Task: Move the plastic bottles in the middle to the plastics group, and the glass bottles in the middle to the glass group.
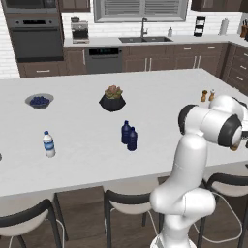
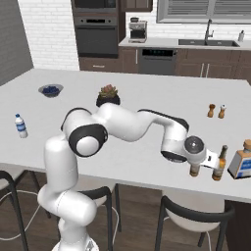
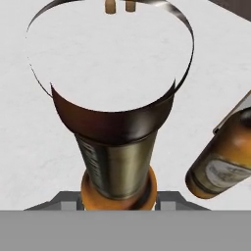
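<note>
2 navy bottles [image 1: 129,136], 1 clear water bottle [image 1: 48,144], 2 amber bottles [image 2: 220,163], 2 shakers [image 2: 216,111], 1 bowl [image 1: 39,100], 1 potted plant [image 1: 112,99]

The white arm [image 2: 132,122] reached far to its right and low over the worktop [image 2: 147,98], its gripper [image 2: 195,169] pointing down, fingers closed around a bottle [image 2: 194,170].

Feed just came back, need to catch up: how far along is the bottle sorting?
Nothing is fully done. In hand: the gripper is shut on the amber beer bottle, at the right end of the counter beside another amber bottle, not yet released. Left: both navy plastic bottles stand mid-counter, far from the clear water bottle on the left.
</note>
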